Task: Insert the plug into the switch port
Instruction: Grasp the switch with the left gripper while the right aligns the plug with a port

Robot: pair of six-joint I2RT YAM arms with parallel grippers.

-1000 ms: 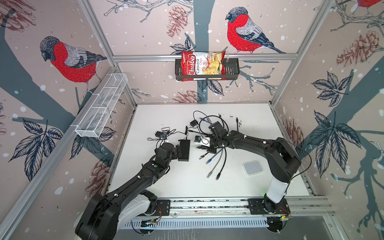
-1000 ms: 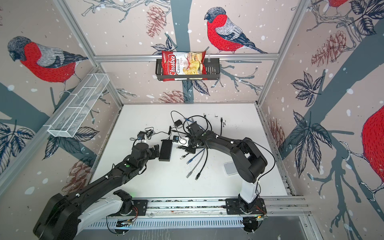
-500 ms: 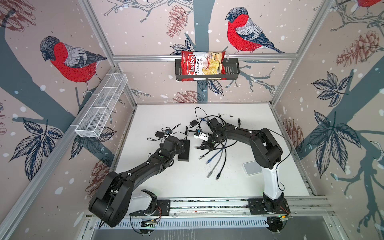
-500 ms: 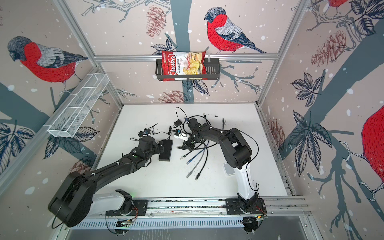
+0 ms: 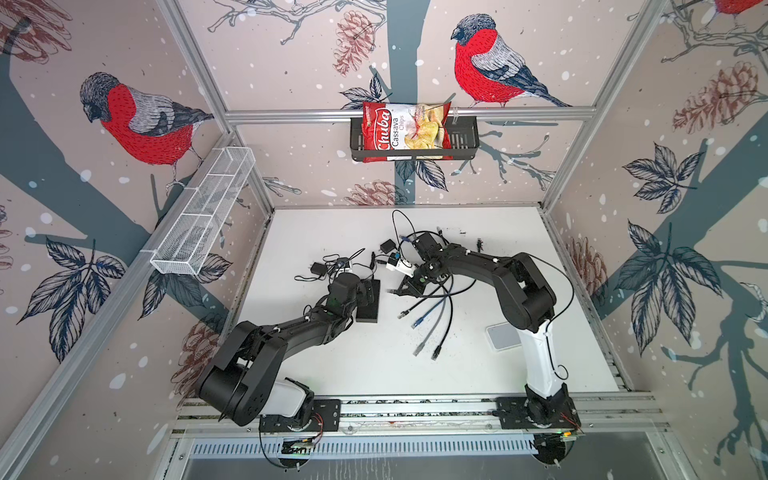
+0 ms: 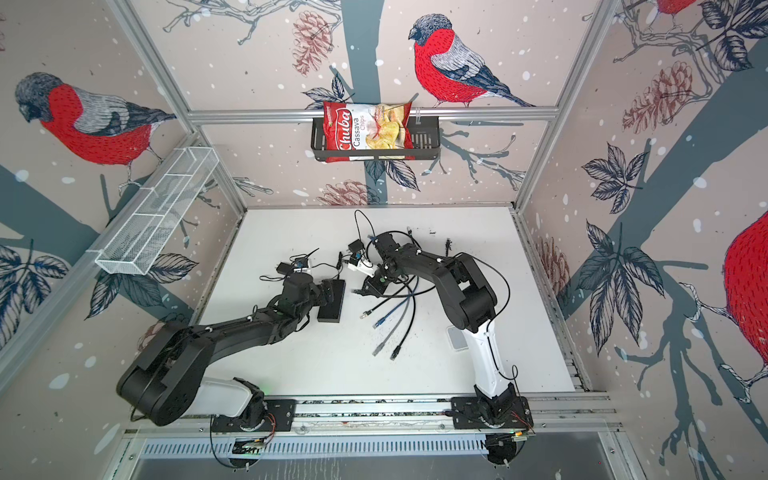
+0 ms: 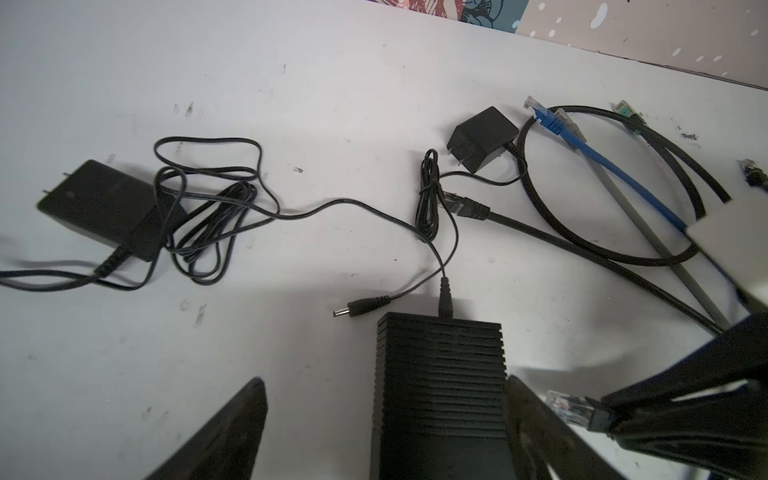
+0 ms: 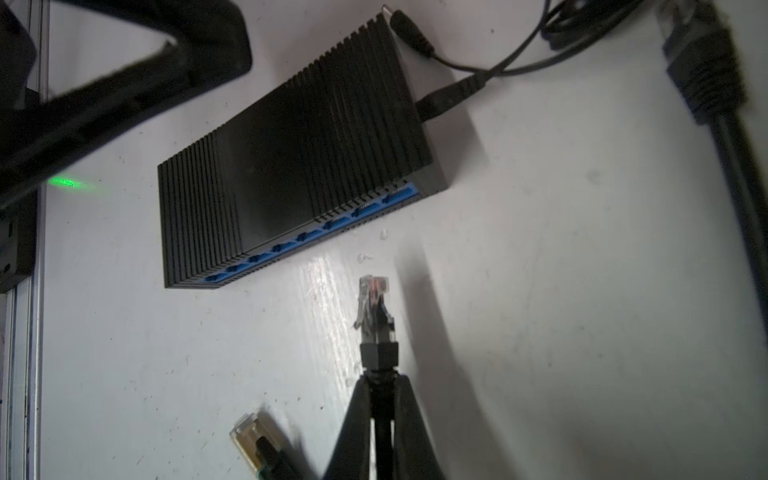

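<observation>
- Right gripper (image 8: 380, 384): jaws pressed together on the black boot of the Ethernet plug (image 8: 372, 301). The clear connector tip projects forward, free of the fingers.
- Plug position: it is held low over the white table (image 8: 540, 291), near the blue port row (image 8: 316, 230) of the network switch (image 8: 291, 158) but apart from it. The tip points roughly toward the row and has not entered any port.
- Left gripper (image 7: 382, 430): jaws wide apart, straddling one end of the switch. One finger (image 7: 532, 424) lies close beside the casing and the other is well clear. Nothing is clamped.
- Handling, plug: judged light and rigid, with a thin latch tab that looks brittle. The boot is the sound place to grip, as it leaves tip and tab unobstructed. The stiff cable behind may twist the plug off line.
- Handling, switch: a small ribbed box, probably light enough to slide under insertion pressure. Bracing its long sides is advisable.
- Surroundings: a power lead (image 7: 444, 297) is seated in the switch's short end. Loose patch cables (image 5: 432, 313) lie just beside the right gripper.
</observation>
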